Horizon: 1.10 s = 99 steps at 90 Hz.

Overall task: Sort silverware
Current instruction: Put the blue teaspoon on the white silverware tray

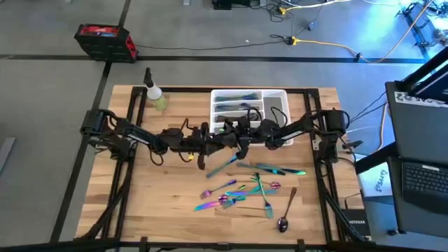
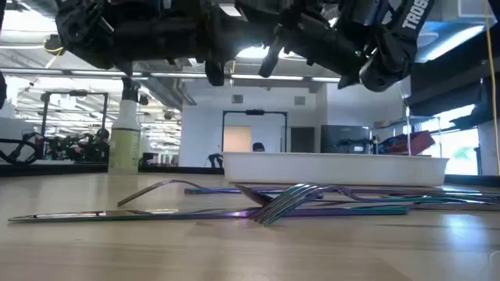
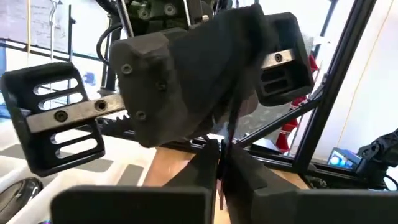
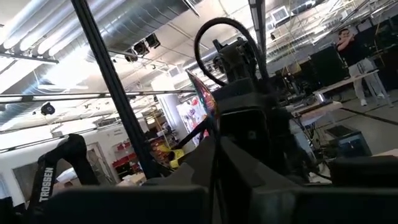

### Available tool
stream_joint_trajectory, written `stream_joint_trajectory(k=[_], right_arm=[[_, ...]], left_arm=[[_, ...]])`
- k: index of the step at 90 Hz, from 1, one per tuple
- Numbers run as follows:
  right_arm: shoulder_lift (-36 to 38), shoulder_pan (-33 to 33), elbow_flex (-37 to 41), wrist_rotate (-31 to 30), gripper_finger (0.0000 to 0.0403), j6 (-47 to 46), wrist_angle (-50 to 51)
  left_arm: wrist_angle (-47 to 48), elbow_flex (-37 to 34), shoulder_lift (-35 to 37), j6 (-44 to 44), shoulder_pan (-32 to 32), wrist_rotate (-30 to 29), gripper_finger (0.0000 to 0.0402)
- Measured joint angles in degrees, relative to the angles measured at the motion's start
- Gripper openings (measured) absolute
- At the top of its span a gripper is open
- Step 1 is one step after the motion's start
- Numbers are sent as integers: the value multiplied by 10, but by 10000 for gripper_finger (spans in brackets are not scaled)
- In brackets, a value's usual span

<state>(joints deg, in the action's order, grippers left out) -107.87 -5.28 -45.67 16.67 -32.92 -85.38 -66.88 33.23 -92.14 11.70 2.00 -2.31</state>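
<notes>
The silverware lies in a loose iridescent pile on the near right part of the wooden table, seen close in the low view. A darker spoon lies at the pile's near right. One teal piece shows apart from the pile, just nearer than the grippers. Some pieces lie in the white tray. My left gripper and right gripper meet above the table's middle, raised well clear of it. Each has its fingers together, and a thin, shiny piece shows between them.
A spray bottle with yellowish liquid stands at the far left of the table. The tray's long wall shows behind the pile. Bare wood lies at the near left. A laptop sits off the table's right side.
</notes>
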Motion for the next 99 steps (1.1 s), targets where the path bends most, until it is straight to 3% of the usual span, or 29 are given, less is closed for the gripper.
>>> stream_joint_trajectory(k=[12, 27, 44, 66, 84, 99], right_arm=[[0, -17, 0, 13, 35, -3, 10], [1, -44, 0, 42, 121, -15, 13], [17, -87, 15, 132, 200, -22, -38], [133, -156, 128, 122, 209, 36, -35], [219, -174, 203, 107, 209, 147, -25], [266, -174, 212, 104, 209, 224, 72]], left_arm=[[4, 0, 2, 0, 0, 0, 0], [43, 0, 22, 1, -11, 13, 0], [146, 3, 59, 18, -64, 64, 0], [301, 54, 75, 26, -180, 191, 0], [520, 192, 64, -82, -246, 217, 0], [687, 317, -4, -161, -277, 235, 0]])
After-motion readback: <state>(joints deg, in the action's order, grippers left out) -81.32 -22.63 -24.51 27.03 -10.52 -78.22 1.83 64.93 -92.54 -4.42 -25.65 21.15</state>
